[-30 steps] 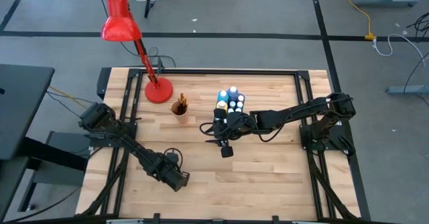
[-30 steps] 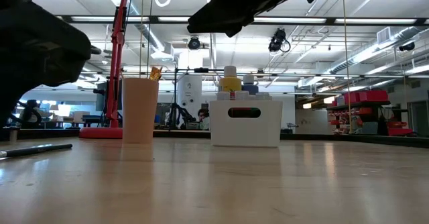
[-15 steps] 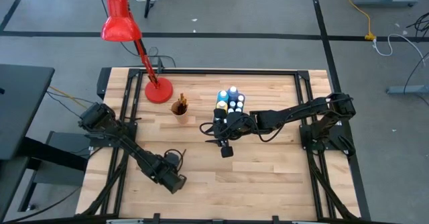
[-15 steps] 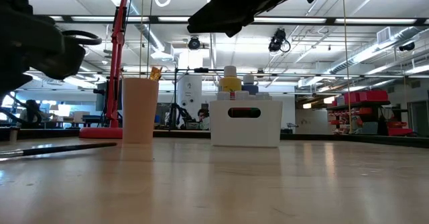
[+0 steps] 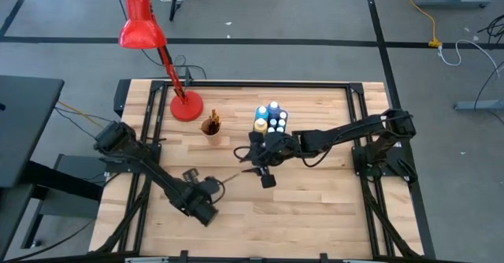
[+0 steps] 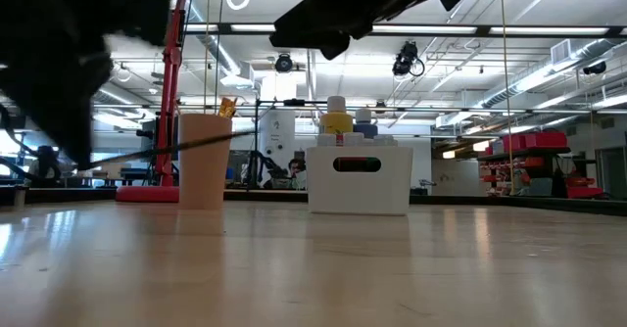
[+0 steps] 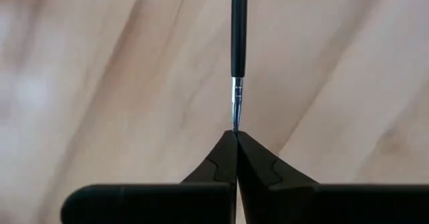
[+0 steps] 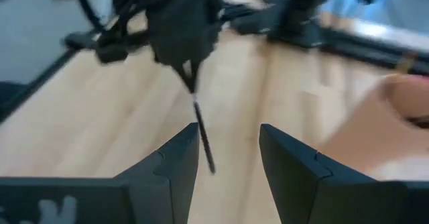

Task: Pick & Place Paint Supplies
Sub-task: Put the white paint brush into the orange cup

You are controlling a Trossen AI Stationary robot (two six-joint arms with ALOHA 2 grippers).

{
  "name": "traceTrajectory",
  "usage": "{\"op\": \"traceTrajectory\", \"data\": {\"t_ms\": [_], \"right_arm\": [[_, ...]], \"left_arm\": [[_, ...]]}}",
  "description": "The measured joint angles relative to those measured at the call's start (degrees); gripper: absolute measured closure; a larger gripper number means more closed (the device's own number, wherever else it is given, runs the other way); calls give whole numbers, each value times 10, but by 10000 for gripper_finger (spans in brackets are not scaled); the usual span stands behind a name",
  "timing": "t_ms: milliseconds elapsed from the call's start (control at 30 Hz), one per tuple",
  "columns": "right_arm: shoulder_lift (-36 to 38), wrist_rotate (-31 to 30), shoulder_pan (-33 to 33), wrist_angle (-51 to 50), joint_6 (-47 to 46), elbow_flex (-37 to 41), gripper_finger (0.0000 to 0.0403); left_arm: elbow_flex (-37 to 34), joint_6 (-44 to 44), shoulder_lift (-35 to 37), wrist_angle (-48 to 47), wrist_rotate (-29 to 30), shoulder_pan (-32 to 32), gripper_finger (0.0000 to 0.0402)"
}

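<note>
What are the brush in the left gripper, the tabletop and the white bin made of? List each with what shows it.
Brush: glossy black handle, likely painted wood or plastic; bright silvery band, apparently a metal ferrule.
Tabletop: wood, butcher-block style; pale jointed strips with visible grain and a light sheen in the low view.
White bin: probably matte plastic; smooth, uniform, with a moulded handle slot.
Left gripper: dark matte fingers, shut on the brush tip.

Your left gripper (image 7: pixel 236 135) closed its fingers on the bristle tip of the dark-handled brush (image 7: pixel 238 29); the brush, which lay flat on the table (image 5: pixel 315 192) a second ago, came up off the wood; the left arm swung slightly toward the table's middle.
</note>
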State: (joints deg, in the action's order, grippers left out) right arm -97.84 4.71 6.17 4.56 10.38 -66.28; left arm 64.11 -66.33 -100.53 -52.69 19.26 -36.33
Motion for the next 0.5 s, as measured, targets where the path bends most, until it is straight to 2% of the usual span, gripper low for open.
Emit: {"op": "traceTrajectory", "data": {"t_ms": [67, 167, 333, 400, 500], "right_arm": [[-10, 27, 2, -1, 0, 0, 241], [-33, 33, 8, -1, 26, 0, 241], [-75, 32, 23, 32, 113, 0, 241], [-85, 26, 28, 49, 116, 0, 241], [-90, -14, 32, 62, 94, 0, 241]], "left_arm": [[14, 73, 0, 11, 37, 3, 400], [24, 162, 0, 4, 81, 8, 400], [31, 250, 0, 10, 81, 36, 400], [31, 269, 0, 11, 82, 51, 400], [31, 297, 0, 14, 82, 69, 400]]}}
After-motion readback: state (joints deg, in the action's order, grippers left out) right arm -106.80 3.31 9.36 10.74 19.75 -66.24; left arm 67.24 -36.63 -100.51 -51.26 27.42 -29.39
